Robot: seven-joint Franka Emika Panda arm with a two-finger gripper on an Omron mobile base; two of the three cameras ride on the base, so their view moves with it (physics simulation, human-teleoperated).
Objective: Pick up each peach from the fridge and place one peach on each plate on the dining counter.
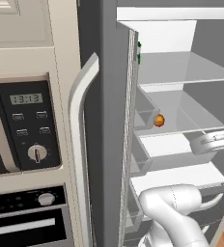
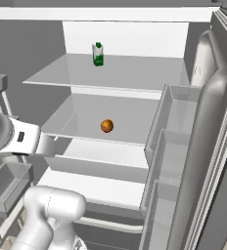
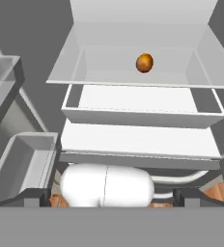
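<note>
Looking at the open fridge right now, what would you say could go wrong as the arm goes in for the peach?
The peach sits loose near the front of its shelf, so a clumsy touch may roll it off the edge. The gripper is high, above that shelf and the drawer, so it might clip them when descending. The door bins stand close on one side, narrowing the approach.

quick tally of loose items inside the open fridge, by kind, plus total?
peach: 1, on the middle shelf
green-and-white carton: 1, on the top shelf
Total: 2
</note>
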